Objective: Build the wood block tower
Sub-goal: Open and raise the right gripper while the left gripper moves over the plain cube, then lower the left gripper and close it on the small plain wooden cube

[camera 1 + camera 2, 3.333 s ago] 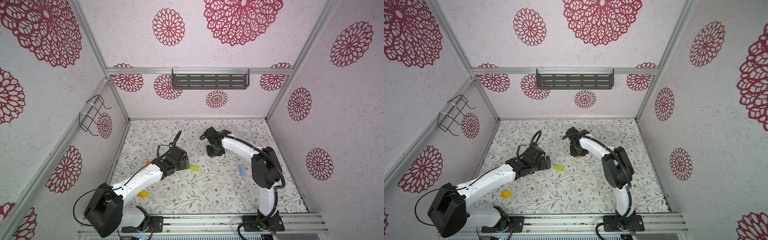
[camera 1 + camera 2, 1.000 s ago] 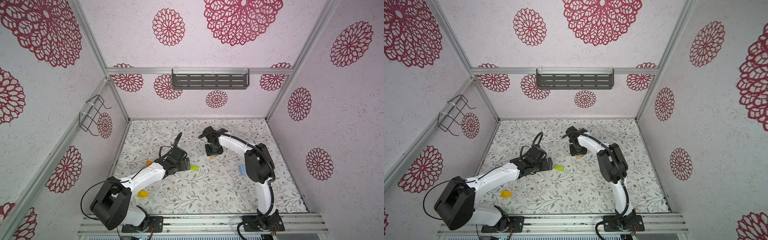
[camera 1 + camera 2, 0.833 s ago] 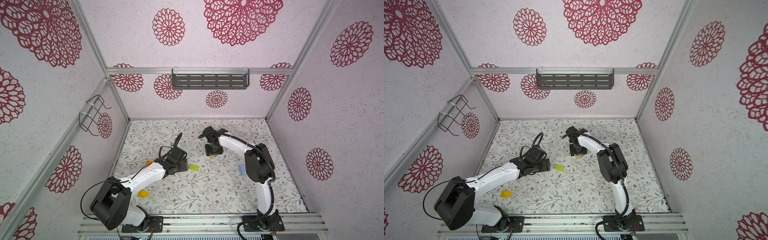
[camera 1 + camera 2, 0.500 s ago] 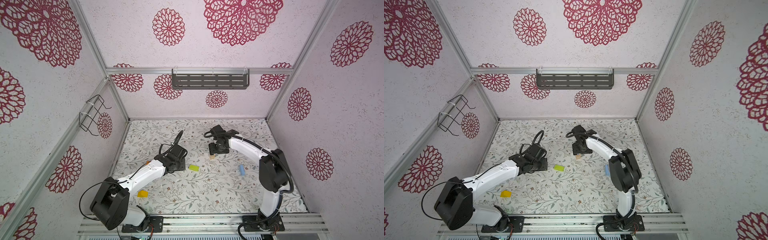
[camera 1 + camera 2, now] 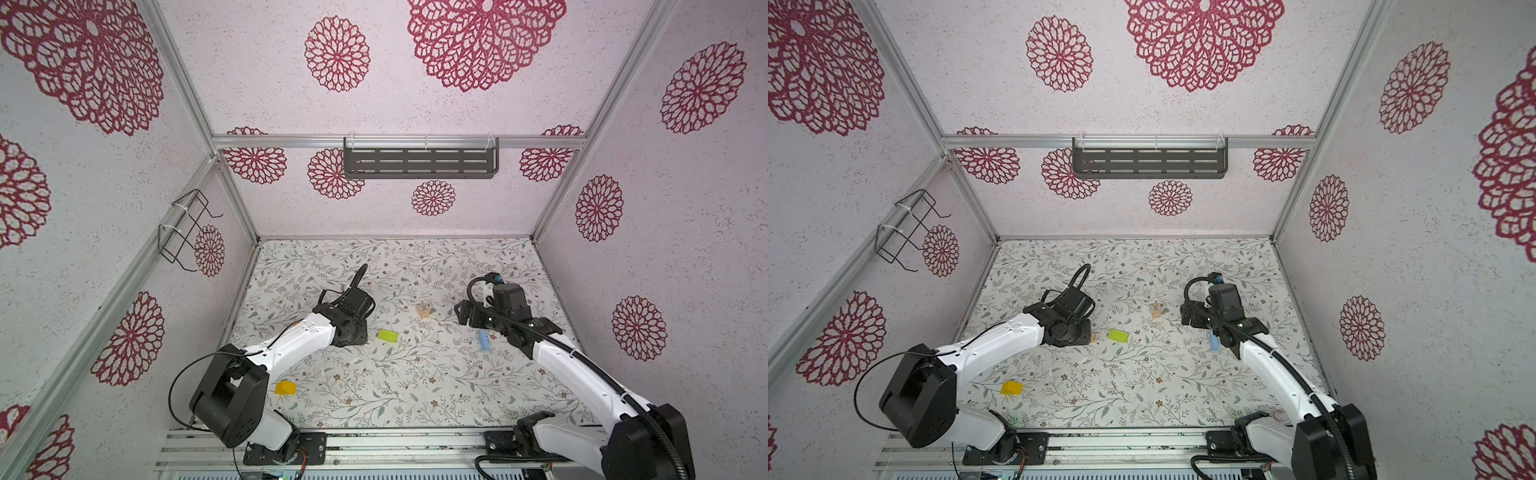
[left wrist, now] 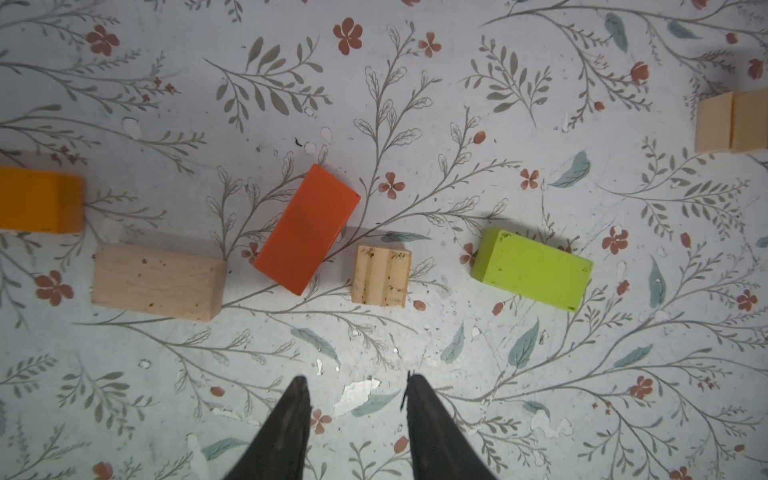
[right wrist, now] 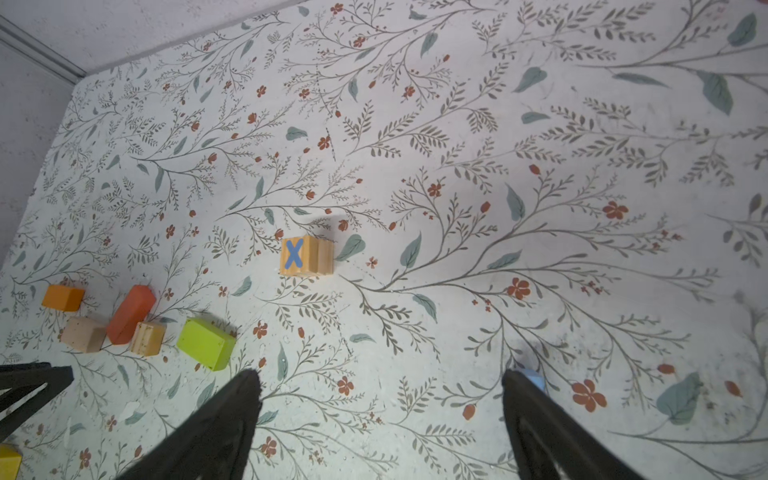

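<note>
so the right gripper [image 7: 380,378] is pulling back wide and empty, leaving the X cube [image 7: 305,255] on another wooden block, while the left gripper [image 6: 357,382] is narrowing on nothing.

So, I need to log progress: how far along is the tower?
Barely begun. Done: only the X cube stands on another wooden block mid-table. In hand: nothing; left gripper and right gripper are open and empty. Left: green block, red block, orange block, plain block, small cube, yellow block, blue block, all loose.
</note>
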`<state>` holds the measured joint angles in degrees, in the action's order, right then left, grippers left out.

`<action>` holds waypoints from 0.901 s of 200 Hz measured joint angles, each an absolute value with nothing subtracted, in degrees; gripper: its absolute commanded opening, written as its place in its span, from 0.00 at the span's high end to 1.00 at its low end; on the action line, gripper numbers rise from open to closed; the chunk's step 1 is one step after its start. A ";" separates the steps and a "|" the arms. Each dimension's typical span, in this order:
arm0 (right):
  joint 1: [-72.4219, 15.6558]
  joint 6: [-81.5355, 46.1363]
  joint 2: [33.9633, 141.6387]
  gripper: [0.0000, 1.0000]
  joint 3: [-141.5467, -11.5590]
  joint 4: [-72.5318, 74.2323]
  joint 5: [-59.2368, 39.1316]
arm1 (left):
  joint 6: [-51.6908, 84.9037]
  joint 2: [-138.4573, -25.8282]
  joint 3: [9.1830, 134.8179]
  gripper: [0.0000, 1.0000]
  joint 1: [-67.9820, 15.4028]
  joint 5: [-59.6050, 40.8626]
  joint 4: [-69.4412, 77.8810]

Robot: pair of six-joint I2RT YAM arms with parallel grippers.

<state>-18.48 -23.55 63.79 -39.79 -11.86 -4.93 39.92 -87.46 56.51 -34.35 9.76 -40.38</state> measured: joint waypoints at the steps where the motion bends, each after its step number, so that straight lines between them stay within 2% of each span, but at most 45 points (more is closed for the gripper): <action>1: -18.35 -23.66 63.57 0.04 -39.31 -11.46 -5.06 | 39.92 -87.55 56.58 0.58 -34.35 9.76 -40.38; 69: -15.81 -29.15 52.99 0.01 -21.23 8.95 -7.33 | 40.58 -93.08 59.68 0.48 -34.17 9.45 -40.42; 124: -15.25 -31.07 43.07 0.01 -11.92 18.81 -3.53 | 40.45 -94.87 59.88 0.49 -32.21 7.42 -39.42; 180: -15.14 -31.11 46.28 0.01 -11.27 22.41 -1.19 | 39.94 -97.97 60.73 0.51 -31.81 4.97 -38.41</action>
<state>-15.14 -31.11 46.28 -11.27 22.41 -1.19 39.94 -97.97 60.73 -31.81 4.97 -38.41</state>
